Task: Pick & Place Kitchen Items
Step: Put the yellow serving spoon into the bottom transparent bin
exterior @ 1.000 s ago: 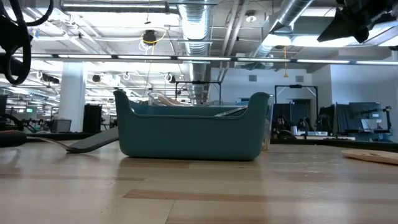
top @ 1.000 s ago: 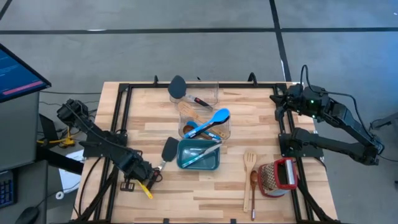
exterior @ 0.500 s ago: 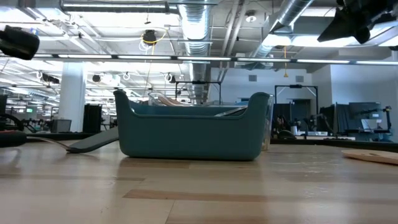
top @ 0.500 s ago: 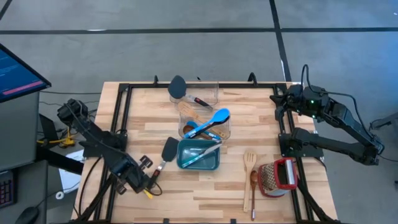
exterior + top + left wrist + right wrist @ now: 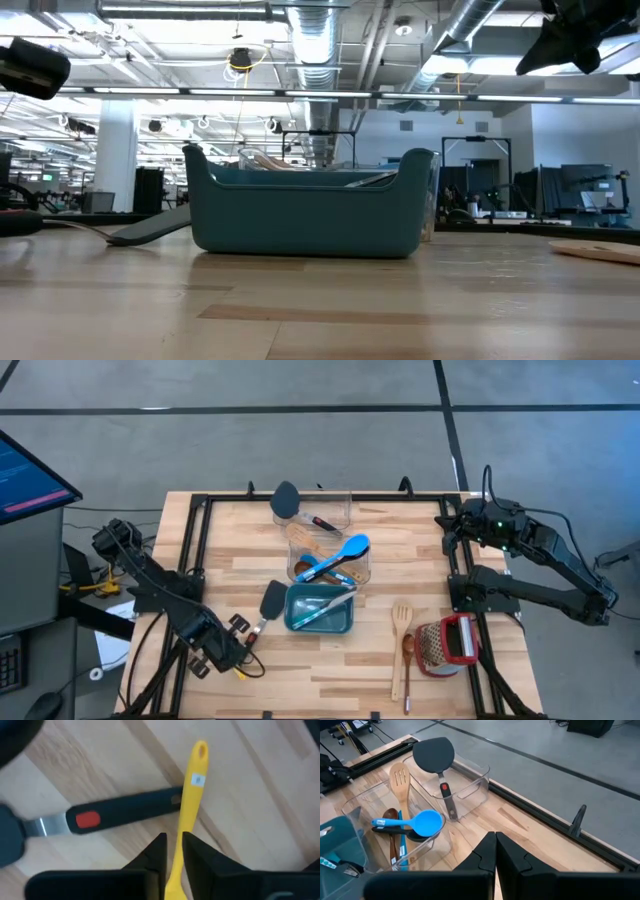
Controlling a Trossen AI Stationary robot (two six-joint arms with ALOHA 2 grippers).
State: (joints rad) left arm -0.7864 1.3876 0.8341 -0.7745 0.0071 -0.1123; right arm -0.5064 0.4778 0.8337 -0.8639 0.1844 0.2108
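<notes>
Left pincer [image 5: 172, 850]: sat low at the near-left part of the tabletop [image 5: 250, 555], its fingers narrowly parted above the yellow spoon [image 5: 187, 810], not yet around it.
Yellow spoon: lay on the wood, its handle crossing the grip end of a black spatula [image 5: 268, 603] just left of the teal bin [image 5: 318, 622].
Right pincer [image 5: 495, 851]: closed and empty, parked at the far-right corner.
Done, by the look of it: blue spoons and wooden pieces sat in the clear containers [image 5: 325, 545]; slim utensils lay in the teal bin.
Left to do: the yellow spoon, the black spatula, plus a pale slotted spatula [image 5: 401, 622] and a brown wooden spoon [image 5: 408, 656] near the red grater [image 5: 445, 645].
Verdict: roughly midway.
</notes>
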